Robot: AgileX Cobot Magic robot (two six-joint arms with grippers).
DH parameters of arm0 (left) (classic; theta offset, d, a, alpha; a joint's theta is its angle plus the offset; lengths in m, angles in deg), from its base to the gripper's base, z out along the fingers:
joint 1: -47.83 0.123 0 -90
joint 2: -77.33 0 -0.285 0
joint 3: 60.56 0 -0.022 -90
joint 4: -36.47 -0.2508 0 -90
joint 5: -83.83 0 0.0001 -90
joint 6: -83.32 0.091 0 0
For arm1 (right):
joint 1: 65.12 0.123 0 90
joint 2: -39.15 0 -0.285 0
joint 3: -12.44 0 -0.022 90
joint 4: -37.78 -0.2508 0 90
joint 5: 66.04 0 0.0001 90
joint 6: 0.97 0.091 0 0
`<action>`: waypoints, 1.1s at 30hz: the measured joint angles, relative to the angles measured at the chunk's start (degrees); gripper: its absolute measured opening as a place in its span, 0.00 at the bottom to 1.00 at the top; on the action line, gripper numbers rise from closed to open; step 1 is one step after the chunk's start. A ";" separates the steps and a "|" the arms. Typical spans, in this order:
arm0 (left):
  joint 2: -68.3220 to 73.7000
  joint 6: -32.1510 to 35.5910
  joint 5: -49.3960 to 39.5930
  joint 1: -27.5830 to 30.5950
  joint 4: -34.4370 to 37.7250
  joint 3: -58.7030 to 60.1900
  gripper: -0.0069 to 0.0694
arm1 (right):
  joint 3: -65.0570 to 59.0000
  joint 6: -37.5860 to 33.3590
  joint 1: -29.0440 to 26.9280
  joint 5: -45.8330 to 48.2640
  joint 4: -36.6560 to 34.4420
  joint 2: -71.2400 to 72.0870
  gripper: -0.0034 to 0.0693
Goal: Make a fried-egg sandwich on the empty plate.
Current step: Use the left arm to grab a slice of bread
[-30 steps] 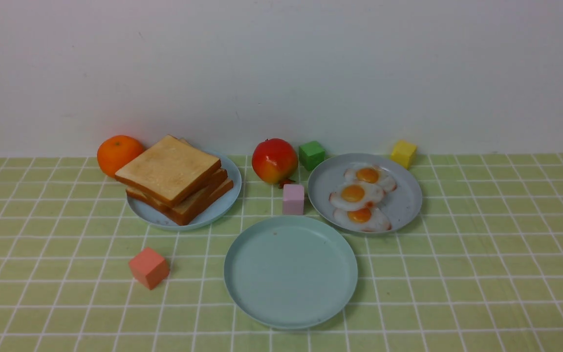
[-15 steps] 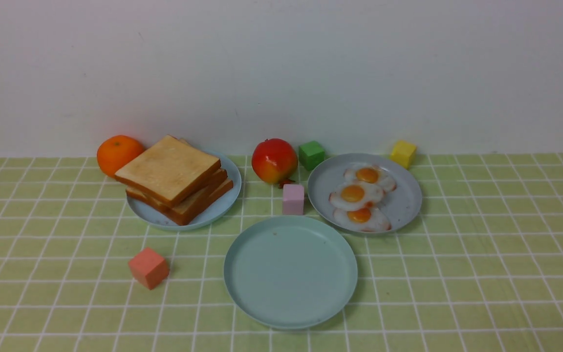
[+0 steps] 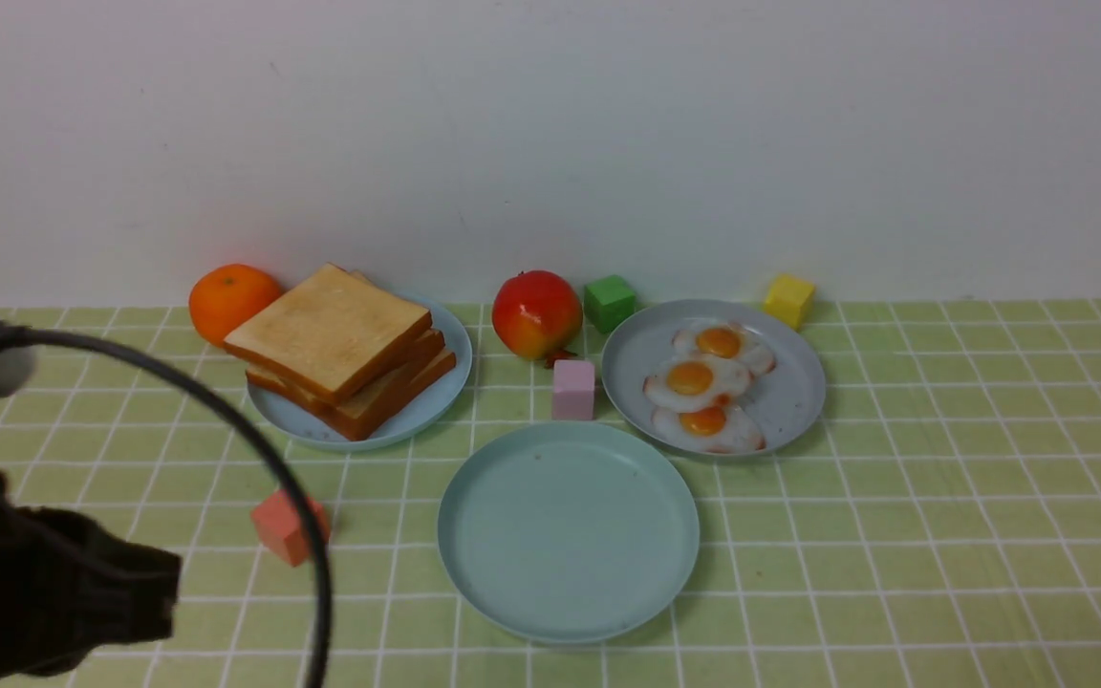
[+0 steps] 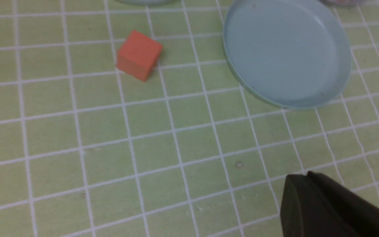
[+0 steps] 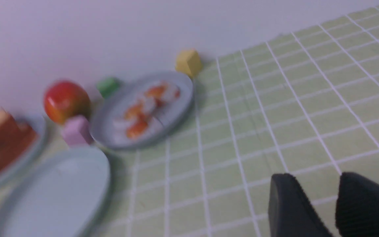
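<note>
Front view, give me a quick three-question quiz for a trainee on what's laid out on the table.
1. True or false: the teal plate has nothing on it.
2. How many fried eggs lie on the grey-blue plate? A two, B three, C four.
3. Fill in: the cube between the red fruit and the teal plate is ____.
Key: 1 true; 2 B; 3 pink.

- We see an orange [image 3: 233, 301] at the back left.
- We find a red fruit [image 3: 537, 313] beside a green cube [image 3: 610, 303], with a pink cube [image 3: 574, 389] just in front.
- We note a yellow cube [image 3: 789, 300] further right and a salmon cube [image 3: 271, 524] nearer, on the left.
- All sit on a green checked cloth [image 3: 942, 497].
</note>
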 joint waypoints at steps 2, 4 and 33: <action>5.52 0.13 -0.31 -1.38 -0.27 -2.64 0.11 | 0.00 2.72 0.00 -3.74 -3.43 0.00 0.38; 10.31 0.15 -0.58 -1.79 -0.49 -5.25 0.11 | 0.00 5.01 0.00 -7.36 -6.00 0.00 0.38; 61.95 10.50 2.75 4.85 -10.32 -49.84 0.40 | 53.21 -15.92 6.72 56.51 -6.21 -31.90 0.38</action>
